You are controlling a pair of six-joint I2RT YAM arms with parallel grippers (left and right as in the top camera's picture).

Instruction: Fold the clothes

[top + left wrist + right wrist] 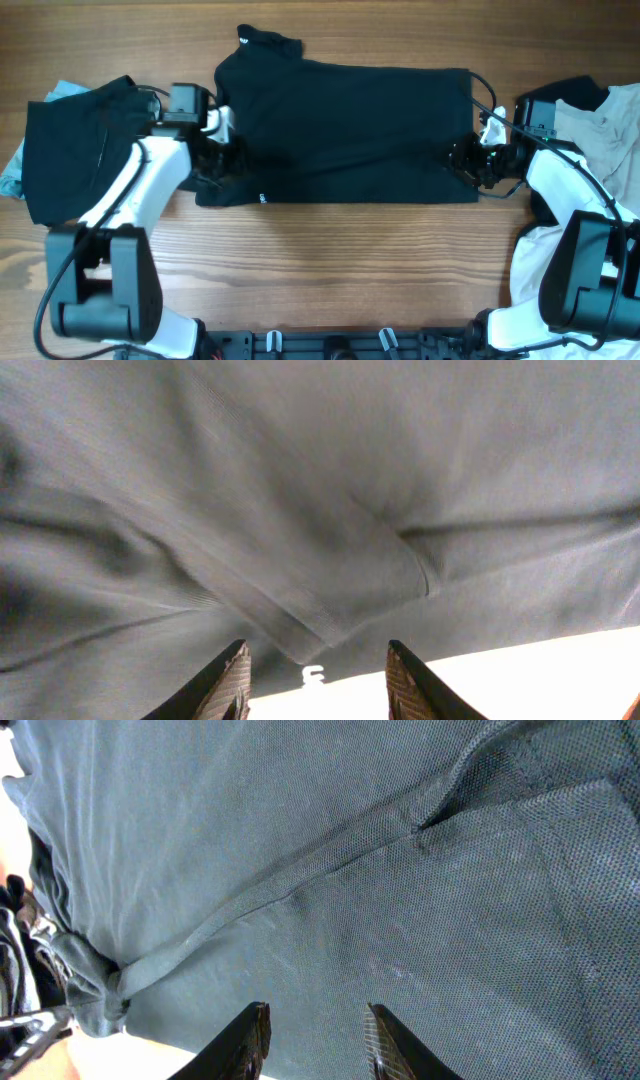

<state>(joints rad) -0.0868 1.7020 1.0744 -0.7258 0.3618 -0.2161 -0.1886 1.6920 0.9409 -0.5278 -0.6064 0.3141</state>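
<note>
While lying flat across the middle, shows as the black shirt (345,130), collar at the far left. Meets the left gripper (228,165) at its left edge, fingers (225,685) parted partway, pinching nothing, a hem fold just beyond. Meets the right gripper (470,160) at the right edge, likewise partly parted over flat fabric. Rests on a wooden table (330,260); flanked by a black garment (70,140) left, a whitish-grey garment (600,125) right.

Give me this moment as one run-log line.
shirt: laid flat | left gripper: open, at left hem | right gripper: open, over right edge
</note>
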